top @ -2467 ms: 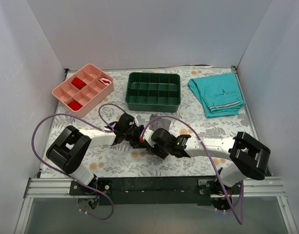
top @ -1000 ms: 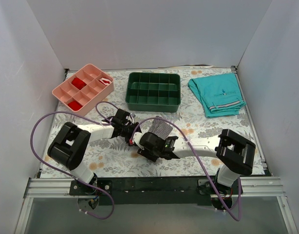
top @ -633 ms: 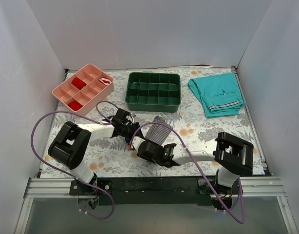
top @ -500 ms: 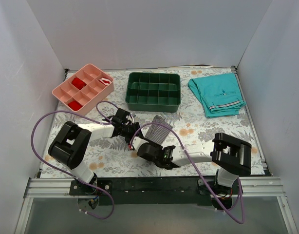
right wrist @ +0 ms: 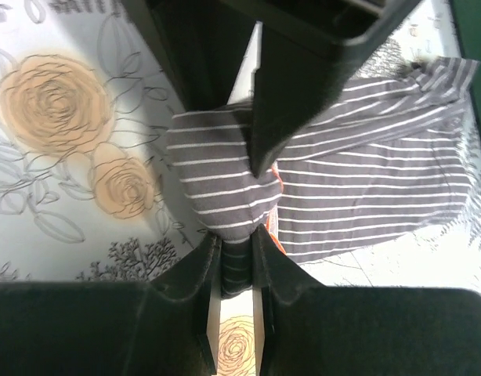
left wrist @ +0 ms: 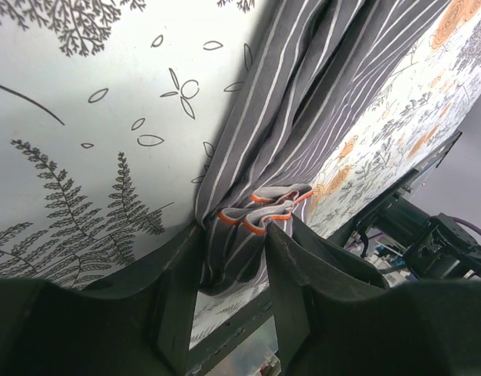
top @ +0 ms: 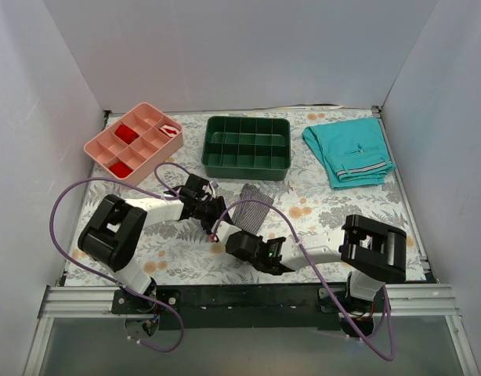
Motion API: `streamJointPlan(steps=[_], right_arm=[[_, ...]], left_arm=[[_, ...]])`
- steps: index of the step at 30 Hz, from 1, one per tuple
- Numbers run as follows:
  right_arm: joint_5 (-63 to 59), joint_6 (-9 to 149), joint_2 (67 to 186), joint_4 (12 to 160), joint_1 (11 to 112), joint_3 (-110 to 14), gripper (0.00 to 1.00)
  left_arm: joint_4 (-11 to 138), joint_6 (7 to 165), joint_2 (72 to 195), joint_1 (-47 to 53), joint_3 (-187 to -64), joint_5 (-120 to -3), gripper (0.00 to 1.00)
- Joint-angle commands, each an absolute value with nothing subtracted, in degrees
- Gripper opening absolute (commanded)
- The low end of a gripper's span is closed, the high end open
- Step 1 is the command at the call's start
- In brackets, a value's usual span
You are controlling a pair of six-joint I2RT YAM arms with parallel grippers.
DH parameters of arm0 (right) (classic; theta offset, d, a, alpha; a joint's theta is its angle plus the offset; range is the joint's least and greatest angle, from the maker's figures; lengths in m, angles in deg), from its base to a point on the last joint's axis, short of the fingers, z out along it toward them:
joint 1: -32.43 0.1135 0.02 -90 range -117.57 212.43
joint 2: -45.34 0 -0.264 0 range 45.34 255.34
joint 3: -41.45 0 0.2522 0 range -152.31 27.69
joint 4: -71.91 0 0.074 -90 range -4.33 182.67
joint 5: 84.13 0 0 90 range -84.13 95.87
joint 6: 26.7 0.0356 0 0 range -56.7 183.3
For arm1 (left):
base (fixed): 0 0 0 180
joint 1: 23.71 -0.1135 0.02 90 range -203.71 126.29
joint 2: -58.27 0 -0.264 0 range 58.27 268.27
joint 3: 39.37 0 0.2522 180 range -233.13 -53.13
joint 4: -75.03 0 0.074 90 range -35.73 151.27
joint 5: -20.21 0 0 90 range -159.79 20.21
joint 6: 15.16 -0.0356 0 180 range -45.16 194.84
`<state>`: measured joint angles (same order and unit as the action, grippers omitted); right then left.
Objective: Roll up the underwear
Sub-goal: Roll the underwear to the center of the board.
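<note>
From above, the underwear [top: 253,205] lies at 6 o'clock from the green tray [top: 245,171], and both claws' tips are hidden. Only the wrist views show them. The left gripper [left wrist: 233,262] is partly open around the bunched, orange-trimmed edge. The right gripper [right wrist: 234,270], nearly closed, seems clamped on a fold.

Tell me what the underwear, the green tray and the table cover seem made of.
The underwear: thin, soft knit cloth, matte grey with white pinstripes and orange trim; it bunches into loose folds. The green tray: probably moulded plastic, judging by its smooth walls and thin stiff dividers. The table cover: a floral-printed sheet, perhaps vinyl, given its faint sheen; the pictures leave that open.
</note>
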<state>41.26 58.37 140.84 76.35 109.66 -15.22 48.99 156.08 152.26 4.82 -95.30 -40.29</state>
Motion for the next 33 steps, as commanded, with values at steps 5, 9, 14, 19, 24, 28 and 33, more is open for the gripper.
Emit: streamJointPlan(steps=[5,9,14,19,24,28,33], right_arm=[[16.53,60.75,140.70,87.76,109.69,-19.32,0.02],[11.41,62.51,141.49,90.85,108.90,-22.31,0.01],[3.08,65.50,141.58,91.38,105.31,-23.98,0.01],[-8.25,67.34,143.07,92.18,101.08,-26.27,0.01],[-20.31,68.57,144.74,91.47,94.05,-26.71,0.01],[-29.79,69.89,146.84,90.25,89.92,-26.89,0.02],[-37.46,71.56,150.19,89.54,86.14,-27.94,0.03]], left_arm=[[36.49,151.49,154.61,2.39,-94.08,-62.57,0.47],[34.03,152.19,152.14,1.16,-95.84,-65.04,0.58],[31.83,153.15,150.03,0.10,-97.34,-67.49,0.68],[29.45,154.12,145.65,-1.39,-97.08,-69.78,0.72],[28.13,155.79,140.46,-2.18,-94.89,-71.81,0.74],[29.71,156.67,135.62,-2.18,-91.99,-70.24,0.75],[35.07,155.36,129.39,-2.18,-88.82,-64.79,0.75]])
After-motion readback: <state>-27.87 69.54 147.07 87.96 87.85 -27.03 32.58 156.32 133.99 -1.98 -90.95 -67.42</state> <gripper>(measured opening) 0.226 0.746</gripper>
